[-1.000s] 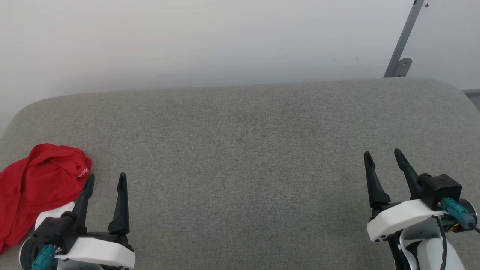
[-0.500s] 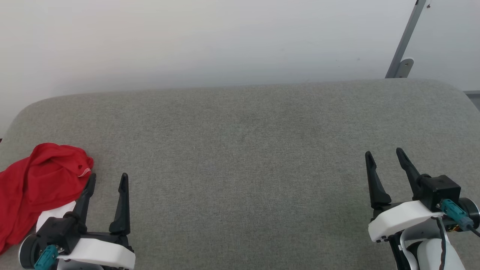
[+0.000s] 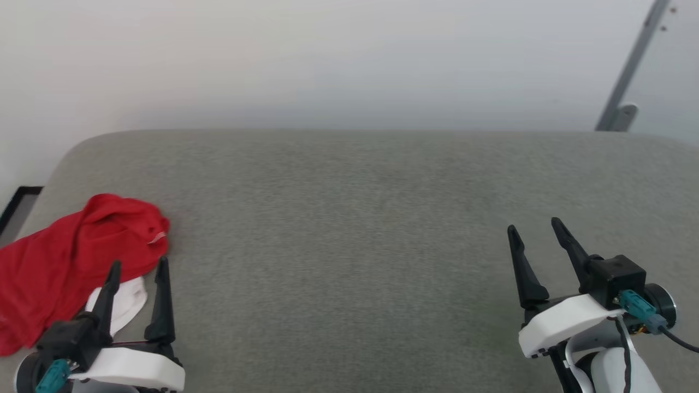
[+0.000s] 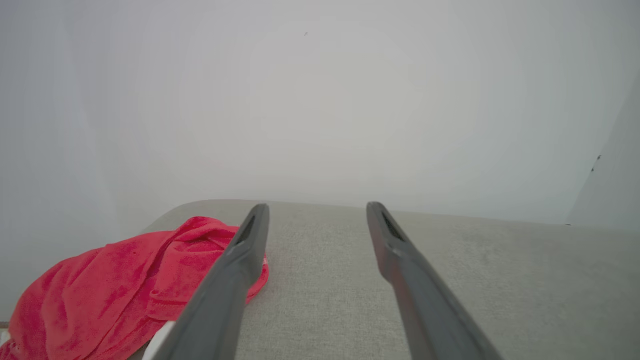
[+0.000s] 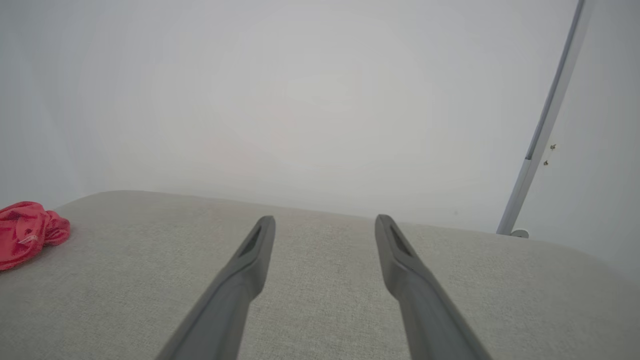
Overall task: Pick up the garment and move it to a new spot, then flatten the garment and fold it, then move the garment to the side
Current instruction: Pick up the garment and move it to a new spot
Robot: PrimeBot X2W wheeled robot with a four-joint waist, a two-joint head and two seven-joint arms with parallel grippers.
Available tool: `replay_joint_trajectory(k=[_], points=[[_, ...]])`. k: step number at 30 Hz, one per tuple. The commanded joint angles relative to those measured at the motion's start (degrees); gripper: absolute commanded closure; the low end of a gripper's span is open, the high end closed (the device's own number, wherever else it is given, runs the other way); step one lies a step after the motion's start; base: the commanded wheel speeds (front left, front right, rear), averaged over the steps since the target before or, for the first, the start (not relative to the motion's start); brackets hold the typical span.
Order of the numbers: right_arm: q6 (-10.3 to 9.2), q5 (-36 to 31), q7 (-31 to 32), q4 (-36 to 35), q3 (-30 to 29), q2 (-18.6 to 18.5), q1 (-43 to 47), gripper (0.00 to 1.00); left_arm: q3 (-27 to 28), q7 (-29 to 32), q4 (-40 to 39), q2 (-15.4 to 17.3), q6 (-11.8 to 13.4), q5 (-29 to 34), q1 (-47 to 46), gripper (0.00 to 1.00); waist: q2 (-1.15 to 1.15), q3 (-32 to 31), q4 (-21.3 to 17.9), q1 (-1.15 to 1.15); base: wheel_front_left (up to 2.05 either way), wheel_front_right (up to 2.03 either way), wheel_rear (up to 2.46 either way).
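Red garment (image 3: 60, 267) on grey cushion (image 3: 349, 218) beside left tool (image 3: 139, 263); right tool (image 3: 533, 224) apart; both wide open, empty.

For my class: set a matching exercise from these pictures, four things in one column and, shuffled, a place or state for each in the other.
1 garment
2 left gripper
3 right gripper
4 metal bar

A against the wall, upper right
B crumpled at the pad's left end
C open over bare pad, far from the garment
D open, right beside the garment

Pairs: 1-B, 2-D, 3-C, 4-A
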Motion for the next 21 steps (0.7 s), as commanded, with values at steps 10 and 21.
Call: replay_joint_trajectory(k=[10, 21], points=[[-0.02, 2.29, 0.82, 1.06, 4.93, -0.42, -1.14, 0.00, 2.96, -0.17, 0.48, 0.43, 3.10, -0.61, 1.85, 0.00, 0.00, -2.62, 11.42, 0.00, 0.00, 0.00, 0.00], [-0.02, 4.34, 0.05, 1.96, 7.51, -0.34, -2.05, 0.00, 4.81, 1.11, -1.93, 1.14, 5.14, -1.40, 4.17, 0.00, 0.00, -3.23, 19.80, 0.00, 0.00, 0.00, 0.00]])
